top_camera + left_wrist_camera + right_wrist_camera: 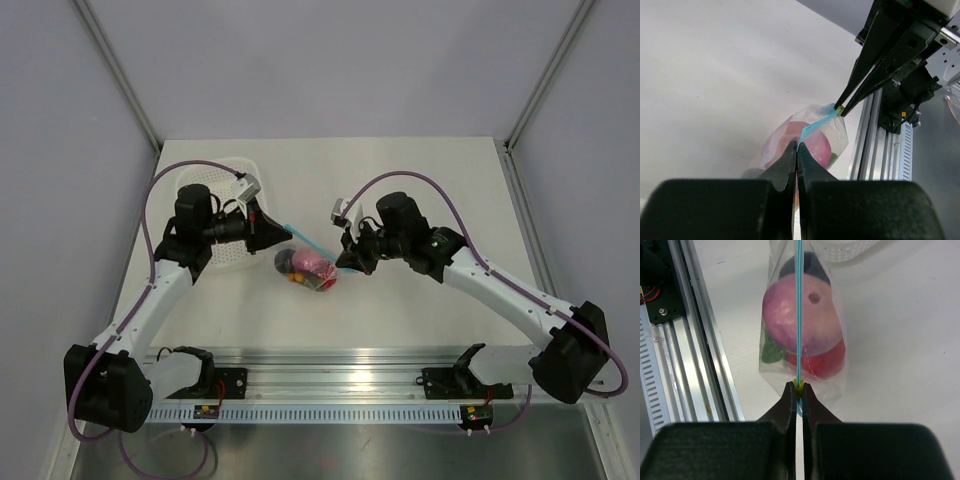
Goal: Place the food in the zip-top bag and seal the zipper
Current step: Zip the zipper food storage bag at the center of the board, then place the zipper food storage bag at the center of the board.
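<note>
Left tool (pixel 797 147) and right tool (pixel 798 386) are each pinched shut on the zipper (pixel 798 315), 1 per end. Bag (pixel 310 268) is strung between them mid-surface (pixel 400 180), with the food (pixel 805 327) inside. To seal: hold the strip taut and straight, anchor 1 end, run the other pinch along the full length.

You can read nothing here: no text, label or number on the zip-top bag (pixel 815 340), arms (pixel 500 285) or rail (pixel 340 365).
</note>
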Robot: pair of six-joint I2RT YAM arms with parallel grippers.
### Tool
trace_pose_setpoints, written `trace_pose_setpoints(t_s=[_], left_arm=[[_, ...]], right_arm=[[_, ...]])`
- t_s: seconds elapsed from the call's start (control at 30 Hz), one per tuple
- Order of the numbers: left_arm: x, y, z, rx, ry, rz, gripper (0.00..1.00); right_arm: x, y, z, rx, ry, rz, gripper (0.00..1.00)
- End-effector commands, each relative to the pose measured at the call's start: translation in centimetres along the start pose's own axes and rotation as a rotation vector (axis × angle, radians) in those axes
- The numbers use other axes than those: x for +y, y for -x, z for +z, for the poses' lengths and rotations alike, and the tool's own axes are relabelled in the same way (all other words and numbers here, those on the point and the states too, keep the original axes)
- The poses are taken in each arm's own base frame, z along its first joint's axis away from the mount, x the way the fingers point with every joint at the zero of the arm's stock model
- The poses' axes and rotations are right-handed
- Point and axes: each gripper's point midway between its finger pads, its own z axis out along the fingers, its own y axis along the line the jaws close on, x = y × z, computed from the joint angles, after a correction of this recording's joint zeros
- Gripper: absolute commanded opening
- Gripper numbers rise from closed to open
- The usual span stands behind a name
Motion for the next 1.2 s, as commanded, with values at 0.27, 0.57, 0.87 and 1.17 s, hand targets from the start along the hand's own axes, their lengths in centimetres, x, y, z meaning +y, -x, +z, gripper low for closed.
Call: trace_pose_setpoints(t_s=[0.27,0.57,0.87,1.17], left_arm=[[2.8,5.6,-3.9,-0.150,0.167,0.106,0.00],[2.1,6.0,-4.5,-0.165,0.172,0.129,0.00],[2.2,6.4,-5.0,-0.161,0.196,0.153,0.00],[1.3,5.9,-4.5,-0.158,0.122,0.125,0.00]], right_arm=[[0.2,-4.6,-1.7,0.057,-0.093,0.165,0.00],[-0.1,-5.5,-2.1,0.073,-0.141,0.212,0.00],[-0.6,-6.0,-2.7,0.075,-0.195,0.228,0.00],[0.1,-2.3,-4.4,0.014,-0.165,0.201,0.00]])
